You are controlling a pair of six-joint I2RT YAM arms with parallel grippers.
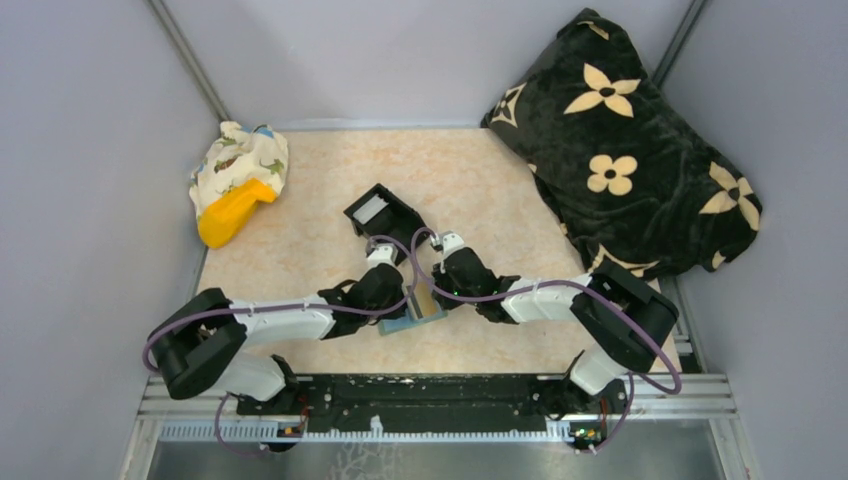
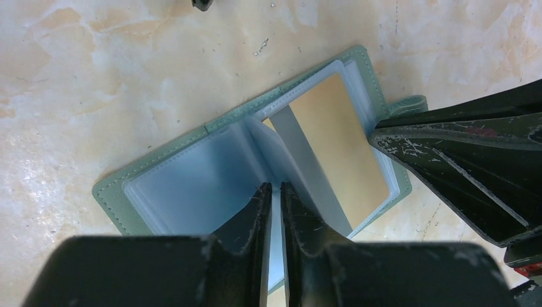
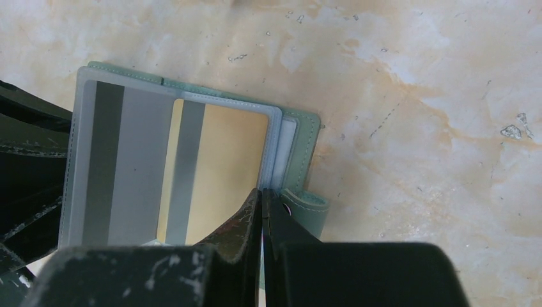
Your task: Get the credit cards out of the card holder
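Note:
The sage-green card holder (image 2: 153,167) lies open on the table, just in front of the arms (image 1: 412,318). My left gripper (image 2: 275,189) is shut on a blue-grey pocket leaf near the spine. A tan-gold credit card (image 3: 230,160) with a grey stripe sits in a clear pocket, beside a pale grey card (image 3: 137,166) with a dark stripe. My right gripper (image 3: 263,192) is shut at the gold card's outer edge, right next to the snap tab (image 3: 307,208). Its black fingers (image 2: 460,166) reach in from the right in the left wrist view.
A black plastic box (image 1: 385,215) stands just behind the grippers. A yellow object against a patterned cloth (image 1: 238,185) bundle lies at the back left. A black blanket with cream flowers (image 1: 630,150) fills the back right. The marbled table (image 1: 300,250) has grey walls around it.

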